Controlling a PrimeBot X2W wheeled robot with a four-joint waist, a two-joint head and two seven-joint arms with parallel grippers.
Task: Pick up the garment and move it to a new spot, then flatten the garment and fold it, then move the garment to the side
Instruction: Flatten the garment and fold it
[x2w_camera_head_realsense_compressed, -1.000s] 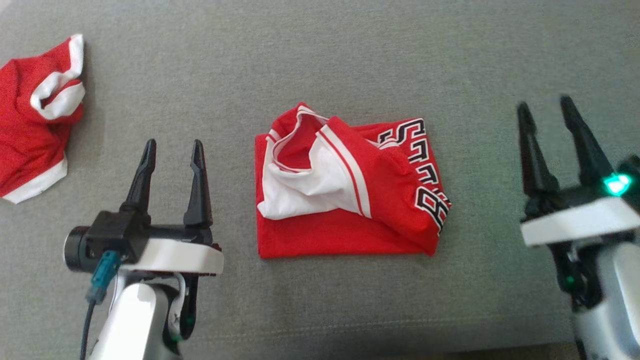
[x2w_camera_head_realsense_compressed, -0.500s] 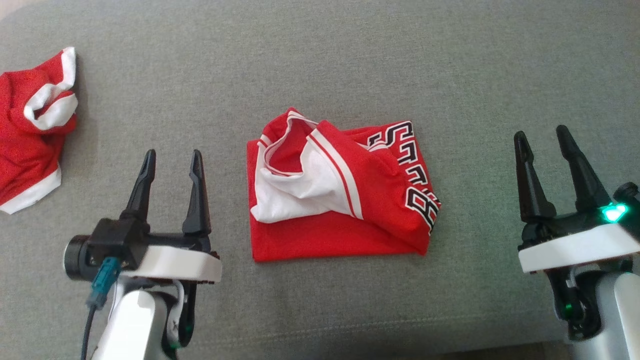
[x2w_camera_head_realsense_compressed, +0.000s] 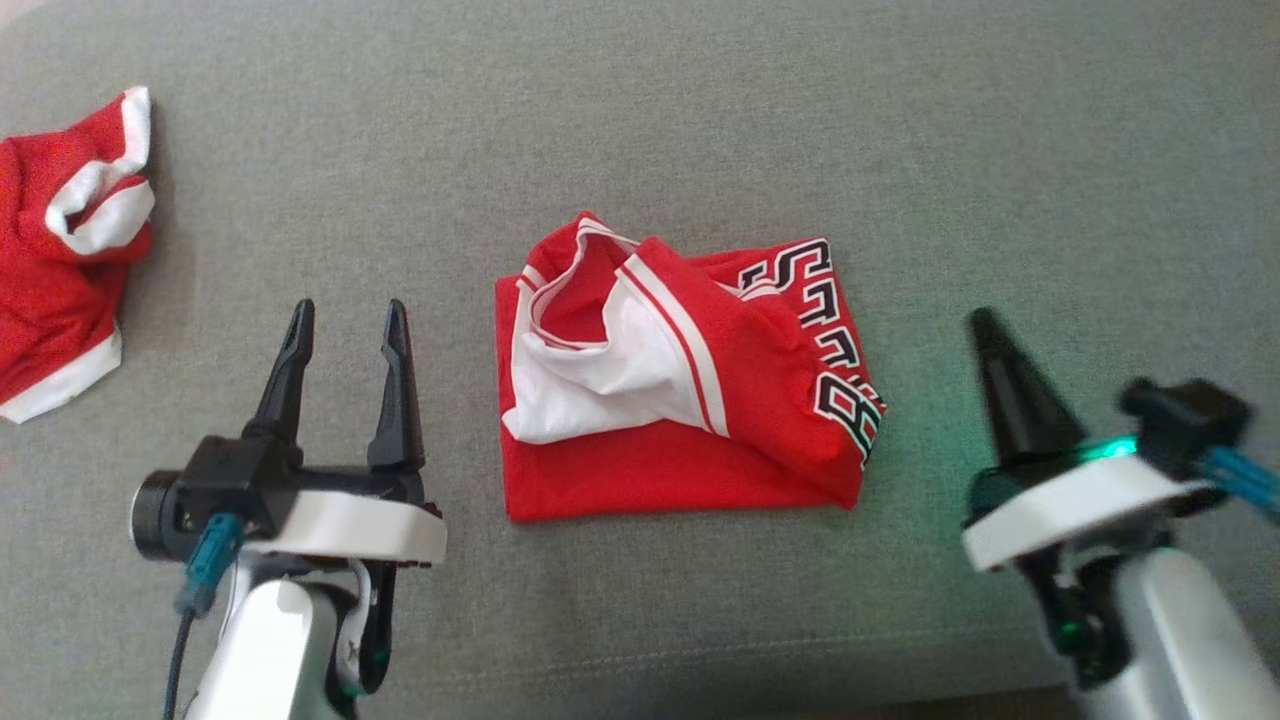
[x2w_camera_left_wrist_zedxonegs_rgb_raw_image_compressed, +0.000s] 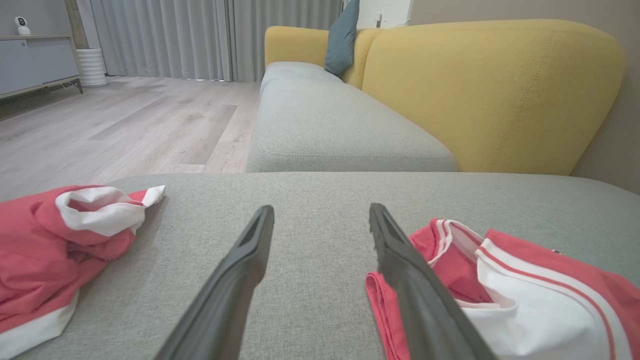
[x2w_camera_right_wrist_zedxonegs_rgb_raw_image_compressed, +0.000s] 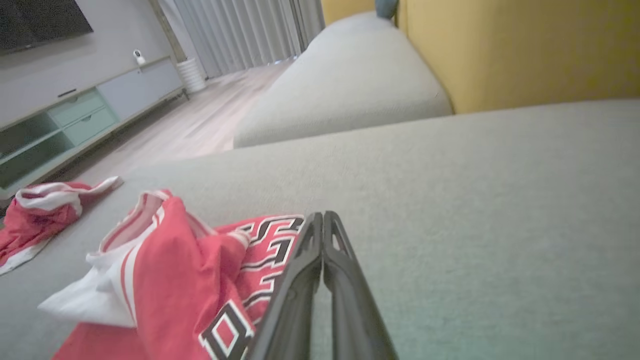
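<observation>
The folded red and white garment (x2w_camera_head_realsense_compressed: 680, 400) lies in the middle of the grey sofa cushion (x2w_camera_head_realsense_compressed: 700, 120), its white-lined neck opening turned up on the left half. Along its right edge runs black lettering (x2w_camera_head_realsense_compressed: 835, 350) outlined in white, lying sideways: an "S" at the far end and a "B" at the near end can be read, while the letters between them are creased and unclear. The left pincer (x2w_camera_head_realsense_compressed: 347, 310) hovers left of the garment with its fingers spread wide and nothing between them. The right pincer (x2w_camera_head_realsense_compressed: 982, 322) sits near the garment's right edge, its two fingers pressed together on nothing. A second red and white garment (x2w_camera_head_realsense_compressed: 60, 260) lies crumpled at the cushion's far left. A yellow backrest (x2w_camera_left_wrist_zedxonegs_rgb_raw_image_compressed: 490, 90) stands behind.
</observation>
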